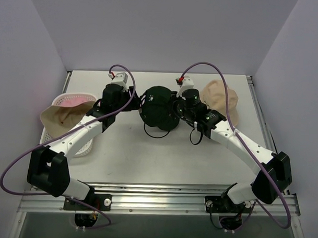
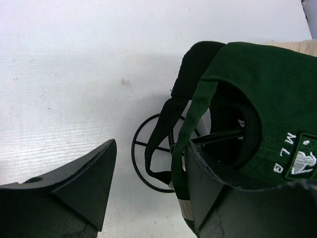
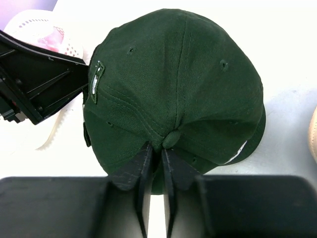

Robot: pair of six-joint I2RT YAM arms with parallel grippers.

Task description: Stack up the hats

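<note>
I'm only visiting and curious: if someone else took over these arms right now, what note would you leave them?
Left gripper: jaws open, at the back edge of the dark green baseball cap, holding nothing.
Right gripper: jaws almost closed, pinching that cap's crown by its top button.
Done: the dark green baseball cap sits over a black wire stand mid-table.
Left to do: a beige bucket hat lies at the far right. A second beige hat drapes over the white basket on the left, and a pink hat is inside it. None of the three is stacked yet.
</note>
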